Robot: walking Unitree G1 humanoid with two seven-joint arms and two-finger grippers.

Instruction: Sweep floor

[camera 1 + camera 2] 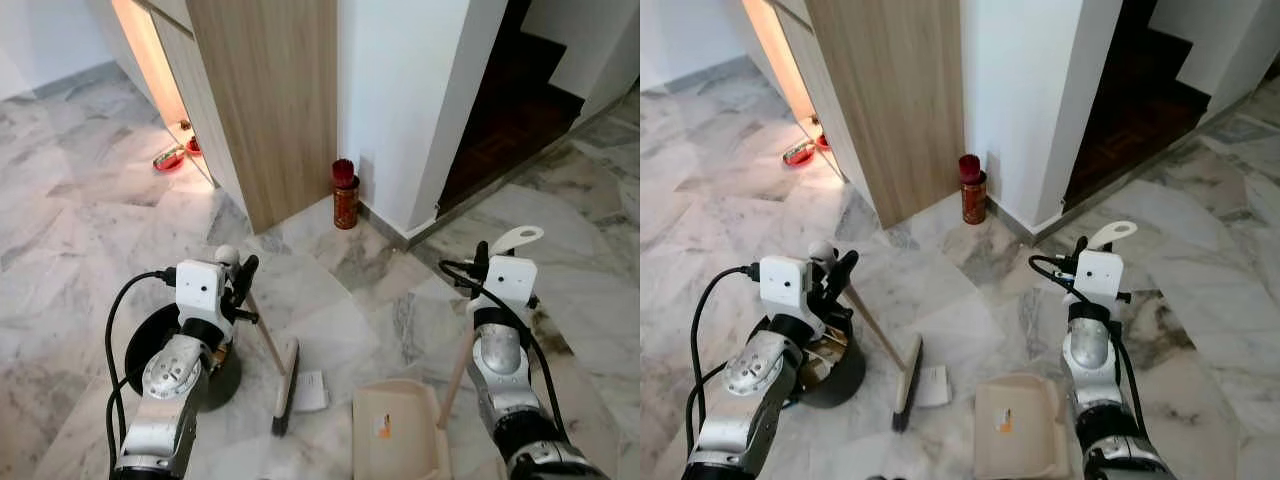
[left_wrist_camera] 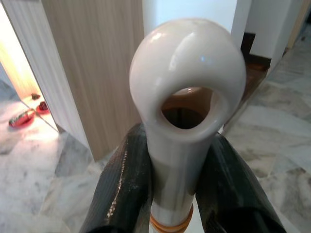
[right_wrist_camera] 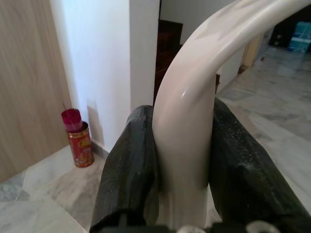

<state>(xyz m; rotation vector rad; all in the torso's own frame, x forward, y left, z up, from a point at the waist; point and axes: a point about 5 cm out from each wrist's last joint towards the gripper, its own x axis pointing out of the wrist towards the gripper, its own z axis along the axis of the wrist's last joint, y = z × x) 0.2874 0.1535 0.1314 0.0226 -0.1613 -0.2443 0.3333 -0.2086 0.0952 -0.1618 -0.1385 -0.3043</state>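
Here, both tools are held and a small white paper scrap (image 1: 310, 391) lies beside the brush.

The left gripper (image 2: 180, 194) clamps the long cream broom handle (image 2: 187, 97) at its slippery top; the right gripper (image 3: 182, 179) clamps the light, stiff cream plastic dustpan (image 1: 398, 440) handle.

Floor (image 1: 90, 190): grey-veined marble tiles.
Wood cabinet (image 1: 270, 100): 12 o'clock, warm underlight.
Dark stairway (image 1: 515, 90): 2 o'clock.
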